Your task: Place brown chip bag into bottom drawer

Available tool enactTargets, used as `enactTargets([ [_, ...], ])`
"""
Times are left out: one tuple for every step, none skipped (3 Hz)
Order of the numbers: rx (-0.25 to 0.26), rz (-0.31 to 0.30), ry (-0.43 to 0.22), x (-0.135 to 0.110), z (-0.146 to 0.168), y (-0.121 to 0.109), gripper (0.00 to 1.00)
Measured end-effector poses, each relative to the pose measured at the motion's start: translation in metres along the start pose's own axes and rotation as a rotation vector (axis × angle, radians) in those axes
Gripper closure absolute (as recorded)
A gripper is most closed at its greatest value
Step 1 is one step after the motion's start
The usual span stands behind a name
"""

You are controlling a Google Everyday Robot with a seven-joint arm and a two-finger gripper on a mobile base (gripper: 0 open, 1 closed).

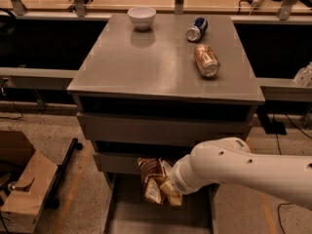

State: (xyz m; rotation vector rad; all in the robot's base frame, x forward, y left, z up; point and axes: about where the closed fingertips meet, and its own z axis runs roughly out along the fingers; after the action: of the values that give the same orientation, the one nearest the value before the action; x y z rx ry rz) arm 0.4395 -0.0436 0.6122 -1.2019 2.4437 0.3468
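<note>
- Fingers [174, 200] of the gripper [168, 194] pinch the lower end of the brown chip bag [150, 172]; I see tan pads pressed against its crinkled side.
- I note the gripper low in front of the cabinet, at the end of the white arm [243, 168], which enters from the right edge of the view.
- Brown chip bag: held roughly upright over the rear edge of the bottom drawer [141, 221], just in front of the grey middle drawer front [114, 162]. I cannot tell whether it touches the tray floor.
- Bottom drawer: pulled out, its grey tray open beneath the bag.
- Cabinet top [146, 67]: white bowl [142, 17] at the far edge, left of centre; blue can [196, 29] lying near the far right corner; brown-gold can [206, 60] lying by the right edge, nearer me.
- Floor, left of the cabinet: cardboard box [24, 189].
</note>
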Motion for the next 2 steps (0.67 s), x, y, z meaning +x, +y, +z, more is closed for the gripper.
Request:
enactTargets([
  [-0.022,0.024,-0.024,0.003,0.011,-0.008,1.0],
  [-0.094,0.06,-0.029,0.029,0.051,-0.024,1.0],
])
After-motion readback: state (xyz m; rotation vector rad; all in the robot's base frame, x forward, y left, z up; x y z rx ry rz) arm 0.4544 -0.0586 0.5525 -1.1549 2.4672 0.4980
